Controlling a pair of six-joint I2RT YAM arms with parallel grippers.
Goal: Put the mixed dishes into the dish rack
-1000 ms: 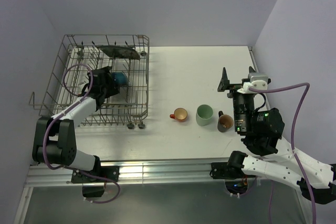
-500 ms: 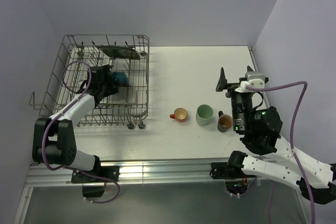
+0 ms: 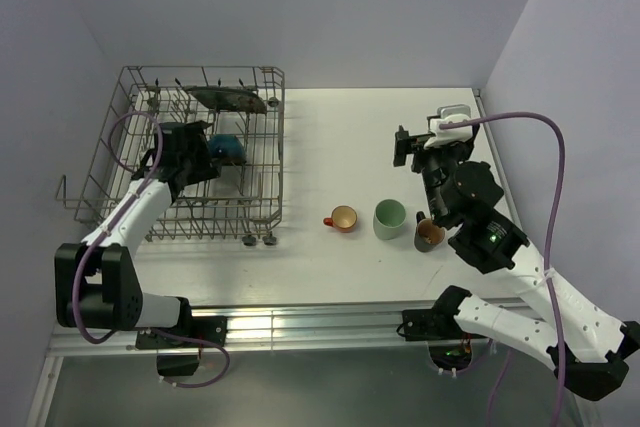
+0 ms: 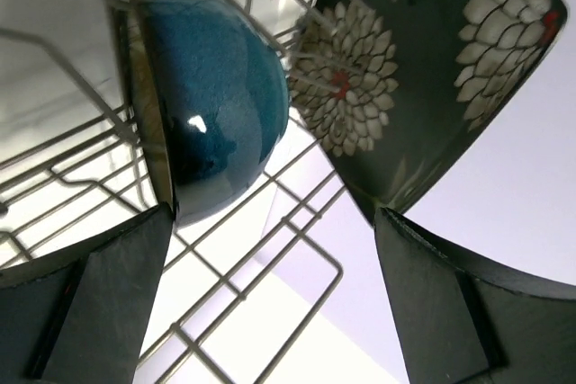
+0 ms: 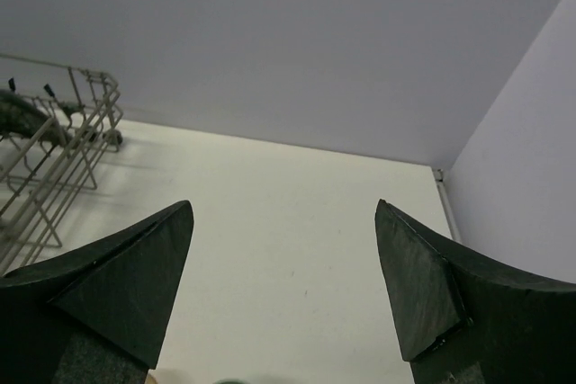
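Note:
The dish rack [image 3: 200,71] stands at the far left. In it the dark floral square plate [image 3: 228,99] leans at the back, and the blue bowl [image 3: 231,150] stands on edge among the tines. My left gripper [image 3: 205,154] is open and empty just left of the bowl. The left wrist view shows the bowl [image 4: 216,105] and plate [image 4: 423,69] just beyond the open gripper [image 4: 273,213]. The orange-red cup [image 3: 342,218], pale green mug [image 3: 390,218] and brown cup [image 3: 429,234] stand in a row on the table. My right gripper [image 3: 418,145] is open and empty, raised beyond them.
The right wrist view looks over bare white table towards the back wall between its open gripper [image 5: 283,209], with the rack's corner [image 5: 63,159] at its left. Walls close the table at the back and the right.
My left gripper has drawn back a little from the blue bowl, which stays in the rack. My right gripper has swung left and down a little.

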